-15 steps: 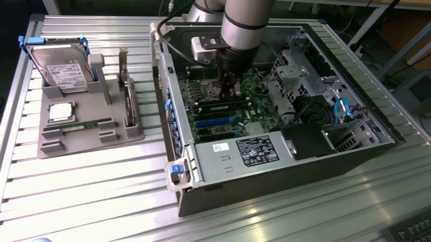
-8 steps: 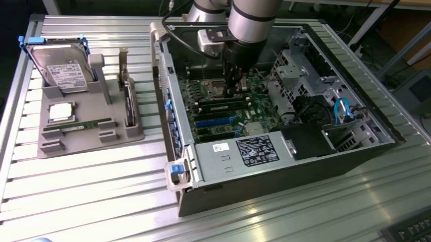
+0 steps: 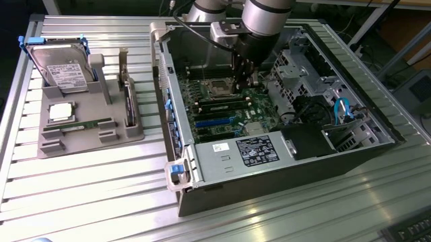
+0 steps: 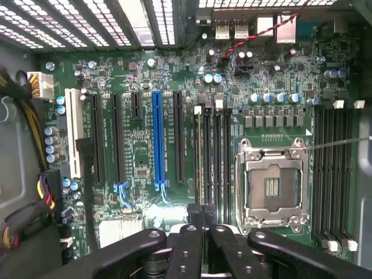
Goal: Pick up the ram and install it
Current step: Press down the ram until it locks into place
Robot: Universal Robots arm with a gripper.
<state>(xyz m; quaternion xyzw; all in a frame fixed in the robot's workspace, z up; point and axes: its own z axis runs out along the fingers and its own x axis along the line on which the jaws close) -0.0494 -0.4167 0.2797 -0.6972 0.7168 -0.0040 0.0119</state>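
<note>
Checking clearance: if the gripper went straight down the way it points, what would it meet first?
Probably the motherboard, near the memory slots beside the empty processor socket. The gripper is shut; exact depth is unclear.

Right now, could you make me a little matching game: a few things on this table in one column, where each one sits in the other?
Things:
1. hard drive
2. ram
3. pincer
4. blue cable

Places:
A. lying flat in the grey holder
B. over the motherboard
C. propped up at the holder's far end
D. inside the computer case, toward the exterior view's right

Pairs: 1-C, 2-A, 3-B, 4-D
</note>
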